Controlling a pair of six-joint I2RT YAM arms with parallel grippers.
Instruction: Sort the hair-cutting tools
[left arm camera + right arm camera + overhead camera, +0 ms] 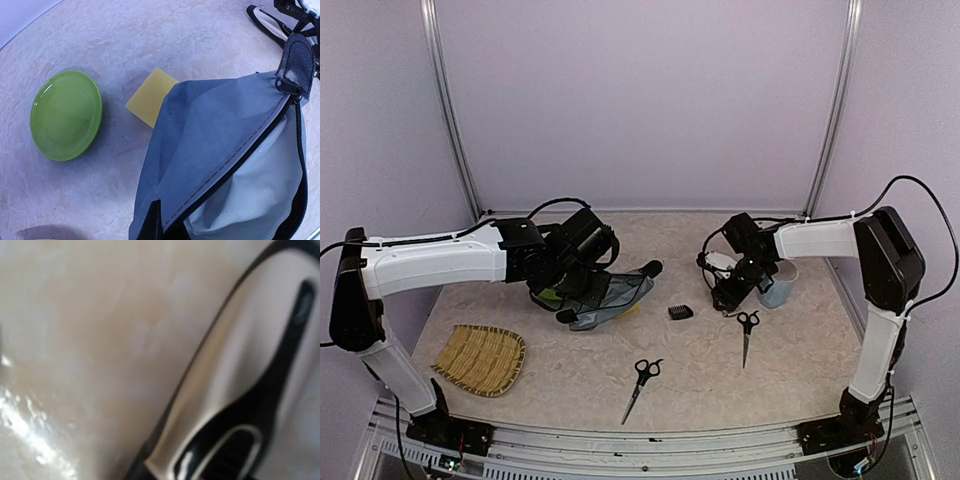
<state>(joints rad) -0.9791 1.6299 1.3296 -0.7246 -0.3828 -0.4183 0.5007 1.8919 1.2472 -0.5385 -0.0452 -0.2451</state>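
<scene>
Grey fabric is gaping under the left gripper (584, 294), which is hanging over the open pouch (225, 165); its fingers are shut, gripping the zip edge. Further right, the first scissors (641, 386) are lying between the arms, then the clipper guard (680, 312). The second scissors (747, 337) are lying just nearside of the right gripper (728, 296), blades pointing toward the bases, that arm being nearer. Its wrist camera is showing the clipper (235, 390) looming close and slanting, and I cannot tell whether the jaws are holding it
</scene>
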